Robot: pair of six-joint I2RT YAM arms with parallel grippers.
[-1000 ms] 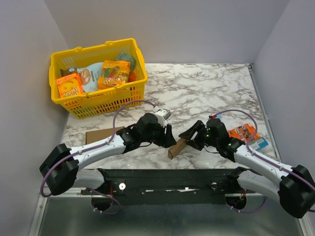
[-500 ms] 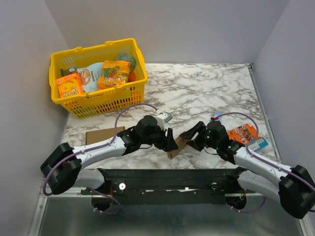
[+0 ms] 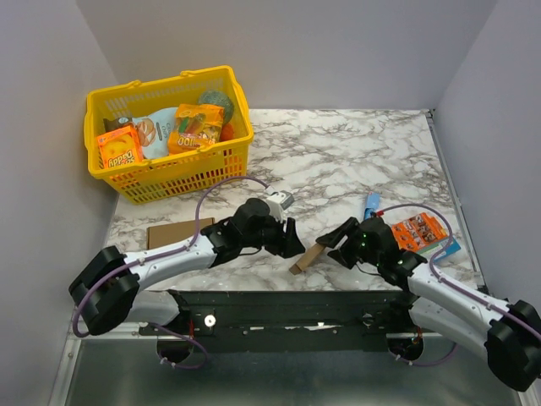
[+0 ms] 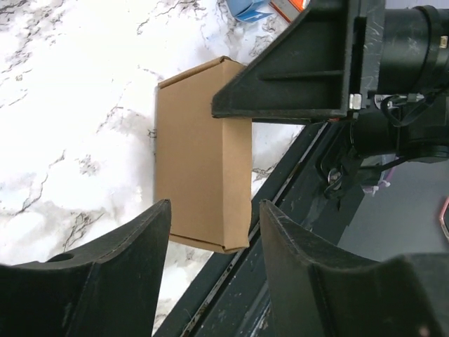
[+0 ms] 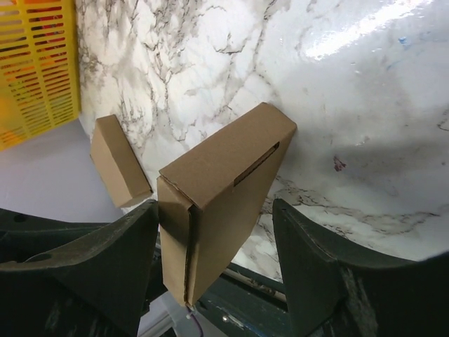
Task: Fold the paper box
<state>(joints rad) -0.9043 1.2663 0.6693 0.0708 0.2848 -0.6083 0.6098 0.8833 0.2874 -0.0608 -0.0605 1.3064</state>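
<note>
Folding looks nearly done: paper box (image 3: pixel 307 258) forms a closed carton at the near edge of the bench (image 3: pixel 363 156), between left end effector (image 3: pixel 288 242) and right end effector (image 3: pixel 336 240). Both are spread, neither pinching it. Only a final tab tuck may remain.

Marble table (image 3: pixel 355 152) carries basket (image 3: pixel 173 176), paper box (image 3: pixel 306 259), cardboard piece (image 3: pixel 173 232), packets (image 3: pixel 417 229).

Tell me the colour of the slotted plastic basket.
Yellow; the slotted plastic basket shows best in the top external view.
</note>
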